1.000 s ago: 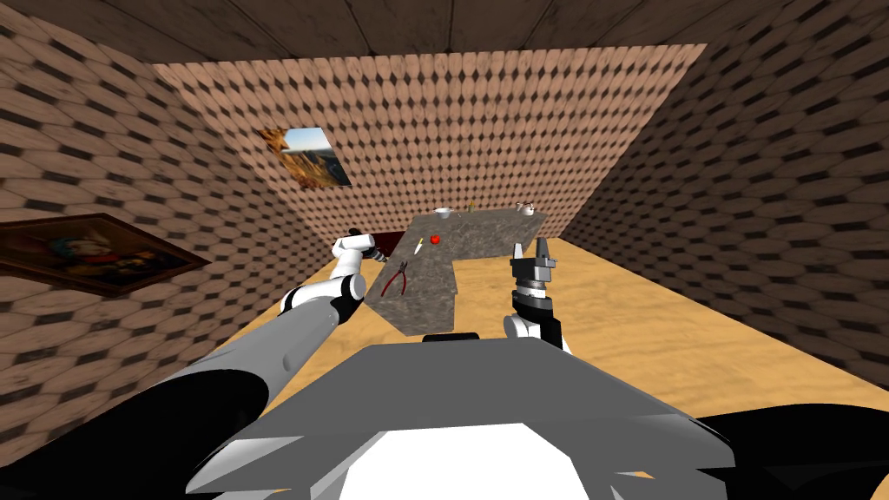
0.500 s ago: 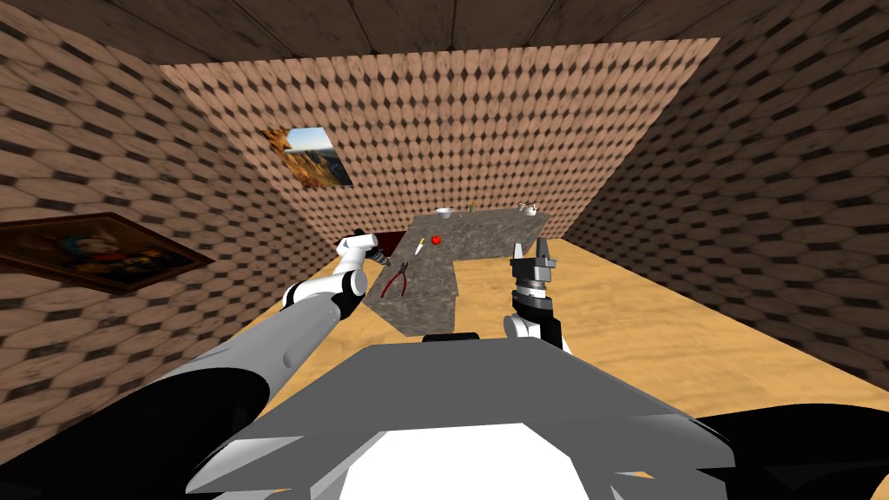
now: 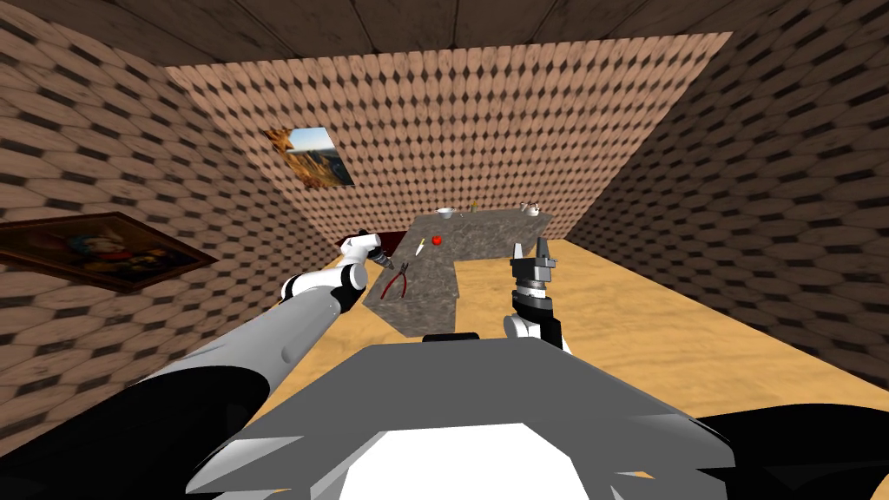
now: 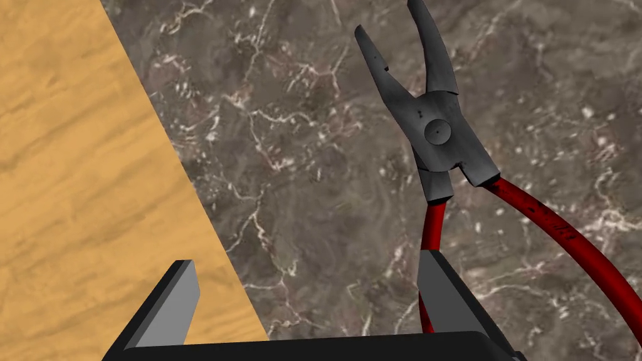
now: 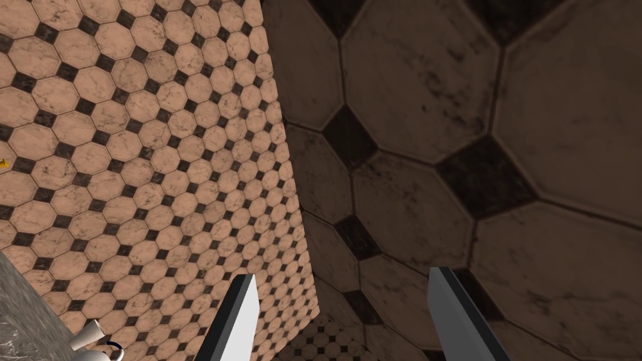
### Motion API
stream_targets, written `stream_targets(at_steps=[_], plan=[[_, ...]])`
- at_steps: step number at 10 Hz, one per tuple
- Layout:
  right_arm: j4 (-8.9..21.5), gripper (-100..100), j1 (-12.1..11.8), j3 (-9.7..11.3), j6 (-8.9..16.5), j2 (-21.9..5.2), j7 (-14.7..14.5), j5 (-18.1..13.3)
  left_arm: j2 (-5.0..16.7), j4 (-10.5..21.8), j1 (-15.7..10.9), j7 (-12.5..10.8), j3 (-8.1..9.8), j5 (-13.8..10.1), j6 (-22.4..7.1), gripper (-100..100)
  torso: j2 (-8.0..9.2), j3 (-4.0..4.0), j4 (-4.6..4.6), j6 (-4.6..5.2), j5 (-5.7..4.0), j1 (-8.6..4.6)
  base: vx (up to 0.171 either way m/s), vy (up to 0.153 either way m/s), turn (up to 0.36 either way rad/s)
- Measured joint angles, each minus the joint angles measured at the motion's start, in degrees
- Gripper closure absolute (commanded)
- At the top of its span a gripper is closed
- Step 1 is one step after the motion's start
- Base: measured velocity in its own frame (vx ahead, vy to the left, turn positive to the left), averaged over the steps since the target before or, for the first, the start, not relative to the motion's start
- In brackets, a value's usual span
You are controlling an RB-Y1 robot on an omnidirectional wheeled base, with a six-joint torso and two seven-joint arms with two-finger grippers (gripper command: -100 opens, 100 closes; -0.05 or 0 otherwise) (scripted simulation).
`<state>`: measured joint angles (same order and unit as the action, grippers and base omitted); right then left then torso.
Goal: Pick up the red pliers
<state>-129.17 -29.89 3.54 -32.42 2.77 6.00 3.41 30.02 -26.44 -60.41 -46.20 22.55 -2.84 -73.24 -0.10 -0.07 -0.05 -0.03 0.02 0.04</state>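
While its two fingers stand wide apart and grip nothing, the left tool [image 4: 307,260] hangs over the left edge of a dark, marbled surface [image 4: 301,175]. One finger sits above the tan wooden floor [image 4: 75,188] and the other in front of one handle of the red pliers [image 4: 439,131]; whether that finger touches the handle cannot be told. Seen from the head camera, the left arm reaches forward and to the left, forearm stretched out and wrist bent down, so that the left tool [image 3: 379,256] sits just beside the pliers [image 3: 396,282]. The right tool [image 3: 533,252] is held upright in front of the chest, near the inner corner of the surface [image 3: 486,239]; its fingers [image 5: 241,313] are also parted and empty. The pliers lie flat on the near left part of the surface, close to its left edge. Their long axis runs away from the robot, the grey metal head at the far end and the two red handles splaying back toward the left tool. The pliers' jaws are slightly apart. Farther along the surface lie a small knife [image 3: 418,246] and a red round thing [image 3: 436,239]. At its far end, by the tiled wall, stand a white bowl [image 3: 444,212] and a white kettle [image 3: 527,208].
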Motion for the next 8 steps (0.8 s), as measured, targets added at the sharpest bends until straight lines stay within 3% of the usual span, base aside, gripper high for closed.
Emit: stream_targets(at_steps=[1, 2, 3, 4, 5, 6, 7, 8], plan=[[0.00, 0, 0.00, 0.00, 0.00, 0.00, 0.00, 0.00, -0.39, -1.54, 0.82, -0.16, 0.04, -0.07, -0.95, -100, 0.05, 0.02, 0.00, -0.01, 0.00, -0.01, 0.022, -0.002, 0.034], [0.00, 0, 0.00, 0.00, 0.00, 0.00, 0.00, 0.00, -0.34, 0.02, -0.13, -0.41, -0.15, -0.15, -2.31, -100, 0.04, 0.02, 0.01, -0.01, -0.01, -0.02, 0.039, 0.001, 0.046], [0.00, 0, 0.00, 0.00, 0.00, 0.00, 0.00, 0.00, -0.88, -0.67, 0.68, -0.67, -0.22, -0.47, -4.77, -100, -0.01, 0.00, -0.01, -0.02, 0.01, 0.00, 0.031, -0.002, 0.018], [0.00, 0, 0.00, 0.00, 0.00, 0.00, 0.00, 0.00, -0.54, 3.55, -1.01, -0.83, -0.47, -0.41, -4.19, -100, -0.01, 0.00, 0.00, 0.00, 0.00, -0.01, 0.032, 0.003, 0.022], [0.00, 0, 0.00, 0.00, 0.00, 0.00, 0.00, 0.00, -1.26, 2.75, -0.24, -1.24, -0.63, -0.51, -5.38, -100, 0.00, -0.01, -0.01, -0.01, 0.01, 0.00, 0.022, 0.004, 0.012], [0.00, 0, 0.00, 0.00, 0.00, 0.00, 0.00, 0.00, -1.44, 3.80, -0.61, -1.57, -0.80, -0.48, -6.06, -100, 0.02, 0.01, 0.00, 0.00, 0.00, 0.00, 0.019, 0.003, 0.018], [0.00, 0, 0.00, 0.00, 0.00, 0.00, 0.00, 0.00, -1.17, 7.12, -2.00, -1.74, -1.08, -0.45, -5.87, -100, 0.04, 0.02, 0.01, -0.01, 0.00, 0.00, 0.027, 0.003, 0.029], [0.00, 0, 0.00, 0.00, 0.00, 0.00, 0.00, 0.00, -1.91, 7.07, -1.66, -2.27, -1.36, -0.44, -7.14, -100, 0.02, 0.01, 0.00, -0.01, 0.01, 0.00, 0.019, 0.002, 0.017]])
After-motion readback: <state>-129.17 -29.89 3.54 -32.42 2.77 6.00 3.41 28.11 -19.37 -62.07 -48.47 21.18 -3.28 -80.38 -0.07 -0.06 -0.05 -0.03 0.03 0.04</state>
